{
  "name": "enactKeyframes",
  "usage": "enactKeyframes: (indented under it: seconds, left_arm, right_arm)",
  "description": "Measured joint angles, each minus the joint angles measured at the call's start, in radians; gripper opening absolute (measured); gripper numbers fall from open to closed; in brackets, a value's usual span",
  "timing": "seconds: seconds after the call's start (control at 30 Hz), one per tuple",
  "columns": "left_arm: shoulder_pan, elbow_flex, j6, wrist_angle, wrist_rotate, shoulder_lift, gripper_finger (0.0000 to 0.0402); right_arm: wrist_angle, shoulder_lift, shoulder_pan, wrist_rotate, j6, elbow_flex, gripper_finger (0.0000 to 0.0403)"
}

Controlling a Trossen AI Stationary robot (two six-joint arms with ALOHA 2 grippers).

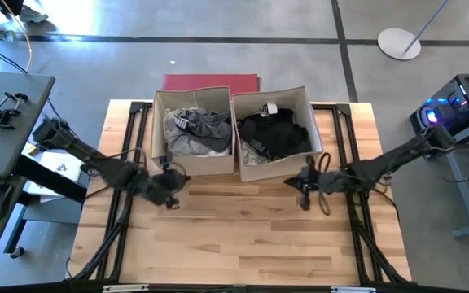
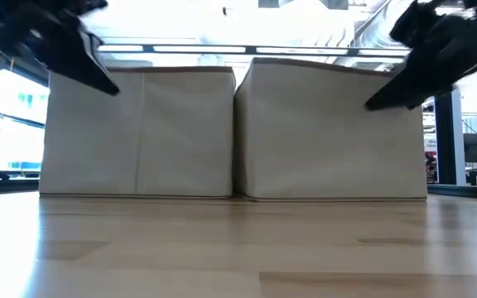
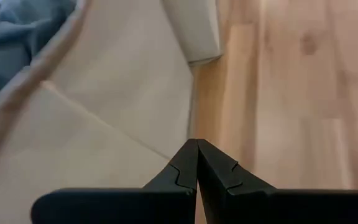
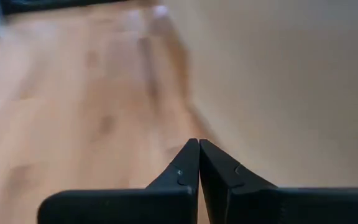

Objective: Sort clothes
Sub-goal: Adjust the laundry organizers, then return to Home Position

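Lying heaped, clothes (image 1: 198,130) show no clear long axis, seemingly.

Grey clothes (image 1: 195,130), black clothes (image 1: 275,134), boxed.

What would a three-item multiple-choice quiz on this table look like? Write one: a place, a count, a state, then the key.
1. Where do the dark clothes lie?
A. in the right box
B. on the bare table
C. on the red board

2. How many boxes stand on the table?
A. one
B. two
C. three

3. How is the right gripper?
A. open
B. shut on a garment
C. shut, empty

Key: 1 A, the high view shows black cloth in the right box, grey clothes in the left box. 2 B, two stand side by side. 3 C, its wrist view shows the fingers meeting on nothing.
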Motion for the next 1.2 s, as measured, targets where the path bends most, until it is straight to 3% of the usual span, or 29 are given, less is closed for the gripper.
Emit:
enactKeyframes:
  seconds: [0.1, 0.27, 0.37, 0.47, 0.63, 0.8, 0.9, 1.07, 1.2]
  left_arm:
    - [0.124, -0.048, 0.149, 0.093, 0.075, -0.02, 0.0]
    - [0.318, -0.095, 0.373, 0.254, 0.15, -0.031, 0.0]
    - [0.379, -0.096, 0.402, 0.275, 0.175, -0.031, 0.0]
    - [0.352, -0.063, 0.352, 0.289, 0.254, -0.04, 0.0]
    - [0.185, 0.037, 0.292, 0.284, 0.288, -0.05, 0.0]
    - [-0.007, 0.086, 0.244, 0.288, 0.265, -0.066, 0.0]
    - [-0.098, 0.086, 0.21, 0.271, 0.197, -0.085, 0.0]
    - [-0.162, 0.054, 0.148, 0.266, 0.036, -0.111, 0.0]
    - [-0.135, -0.037, 0.149, 0.345, 0.049, -0.158, 0.0]
  right_arm:
    - [0.092, 0.109, -0.073, 0.063, -0.061, 0.0, 0.0]
    - [0.275, 0.28, -0.209, 0.081, -0.094, 0.002, 0.0]
    - [0.34, 0.344, -0.244, 0.086, -0.095, 0.003, 0.0]
    - [0.391, 0.339, -0.207, 0.085, -0.09, 0.006, 0.0]
    - [0.312, 0.226, -0.073, 0.095, -0.144, 0.082, 0.0]
    - [-0.007, 0.062, 0.095, 0.096, -0.108, 0.199, 0.0]
    - [-0.205, -0.053, 0.197, 0.091, -0.026, 0.24, 0.0]
    - [-0.433, -0.301, 0.264, 0.14, 0.143, 0.199, 0.0]
    - [-0.366, -0.469, 0.263, 0.15, 0.107, 0.094, 0.0]
